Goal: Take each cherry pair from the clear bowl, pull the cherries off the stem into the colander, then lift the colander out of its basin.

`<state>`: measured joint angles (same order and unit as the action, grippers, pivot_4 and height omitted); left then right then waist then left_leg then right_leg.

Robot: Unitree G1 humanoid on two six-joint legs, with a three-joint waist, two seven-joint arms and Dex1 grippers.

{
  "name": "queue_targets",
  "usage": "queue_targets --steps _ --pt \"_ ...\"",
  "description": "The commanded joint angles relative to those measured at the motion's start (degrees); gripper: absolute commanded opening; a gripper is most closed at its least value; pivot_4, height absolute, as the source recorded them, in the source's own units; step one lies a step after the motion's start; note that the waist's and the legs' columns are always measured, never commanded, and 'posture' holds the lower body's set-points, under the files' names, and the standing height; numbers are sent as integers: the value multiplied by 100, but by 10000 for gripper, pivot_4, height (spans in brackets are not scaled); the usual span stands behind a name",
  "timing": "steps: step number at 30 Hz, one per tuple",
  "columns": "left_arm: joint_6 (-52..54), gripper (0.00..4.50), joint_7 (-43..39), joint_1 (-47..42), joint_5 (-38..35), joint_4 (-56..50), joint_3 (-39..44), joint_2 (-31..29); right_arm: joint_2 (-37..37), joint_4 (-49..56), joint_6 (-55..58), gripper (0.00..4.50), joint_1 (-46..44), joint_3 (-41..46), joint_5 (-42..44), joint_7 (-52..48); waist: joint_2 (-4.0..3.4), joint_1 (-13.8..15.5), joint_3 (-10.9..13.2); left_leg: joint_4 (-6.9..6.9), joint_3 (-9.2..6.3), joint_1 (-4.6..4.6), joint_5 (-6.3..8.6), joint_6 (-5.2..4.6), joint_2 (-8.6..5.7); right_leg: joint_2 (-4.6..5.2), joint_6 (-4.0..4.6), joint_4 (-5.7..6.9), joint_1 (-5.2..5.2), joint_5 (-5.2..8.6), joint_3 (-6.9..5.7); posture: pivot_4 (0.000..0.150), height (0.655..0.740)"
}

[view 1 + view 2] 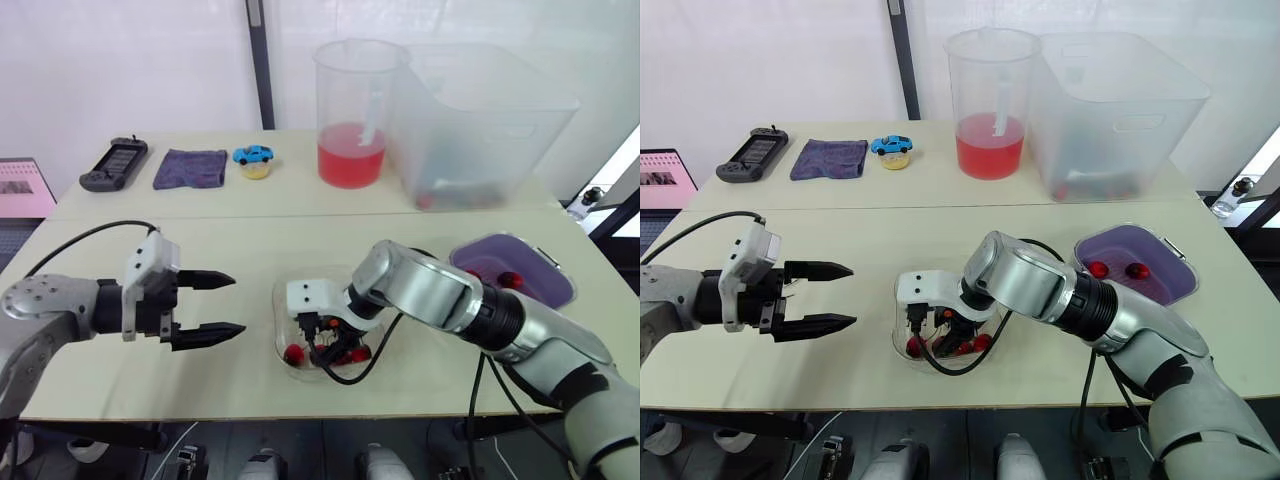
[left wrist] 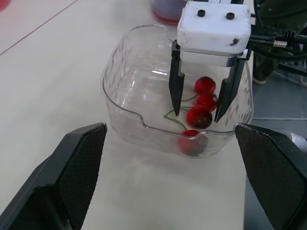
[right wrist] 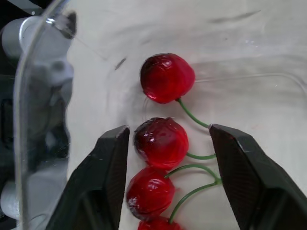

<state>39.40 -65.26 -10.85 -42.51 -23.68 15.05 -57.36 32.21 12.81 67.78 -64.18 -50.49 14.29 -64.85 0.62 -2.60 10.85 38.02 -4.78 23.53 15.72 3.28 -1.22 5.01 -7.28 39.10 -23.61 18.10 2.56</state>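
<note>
Bending the right arm across the front of the table and dipping the right gripper straight down into the clear bowl, with both black fingers parted and standing to either side of one cherry, not clamping it. Holding the left arm low and level over the tabletop, just left of the bowl, with the left gripper pointing toward the bowl, its fingers spread wide, one above the other, gripping nothing. Counting four cherries in the bowl, lying close together in a row and trailing thin green stems. Counting two more cherries resting in the purple colander, sitting on the table to the right of the bowl, beyond the right forearm. Counting along the far side of the table one black handheld controller, one folded purple cloth, one blue toy car, one clear pitcher holding red liquid, and one large clear bin standing just beside the pitcher.
</note>
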Motion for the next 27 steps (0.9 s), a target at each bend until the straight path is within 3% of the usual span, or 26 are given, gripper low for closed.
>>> queue_targets --steps 1,5,8,12,20,23,27 --pt "-38 45000 -5 -62 -62 -49 230 -116 5 44 -129 27535 -31 -24 -48 -36 0 -2 0 0 0 0 0 0 0 0 0 0 0 0 0 1500 7337" --pt "-13 45000 31 -88 -85 -48 203 -115 18 -26 -206 27535 -14 -62 -107 -44 0 -2 0 0 0 0 0 0 0 0 0 0 0 0 0 1500 7337" --pt "114 45000 130 -186 -240 -60 218 -68 44 -54 -266 19350 -19 -74 -146 -67 0 -2 0 0 0 0 0 0 0 -1 0 0 0 0 0 1500 7337" --pt "136 45000 179 -212 -294 -71 211 -77 67 -32 -360 4070 -65 -50 -173 -144 0 -2 0 0 0 0 0 0 0 0 0 0 0 0 0 1500 7337" --pt "263 45000 353 -349 -553 59 231 64 455 307 -1062 4070 -305 545 -218 -450 0 8 0 0 -1 0 0 0 0 0 0 0 1 0 0 1500 7337" --pt "306 45000 417 -546 -598 175 117 159 641 340 -1888 4070 -265 951 -398 -433 0 5 0 0 -1 -1 0 0 -1 -1 0 -1 2 0 -1 1500 7337" --pt "526 45000 590 -978 -746 410 -27 377 877 353 -3821 4070 -3 1504 -822 -405 2 9 -1 0 0 -1 0 0 -1 -1 0 0 3 0 -2 1500 7337"
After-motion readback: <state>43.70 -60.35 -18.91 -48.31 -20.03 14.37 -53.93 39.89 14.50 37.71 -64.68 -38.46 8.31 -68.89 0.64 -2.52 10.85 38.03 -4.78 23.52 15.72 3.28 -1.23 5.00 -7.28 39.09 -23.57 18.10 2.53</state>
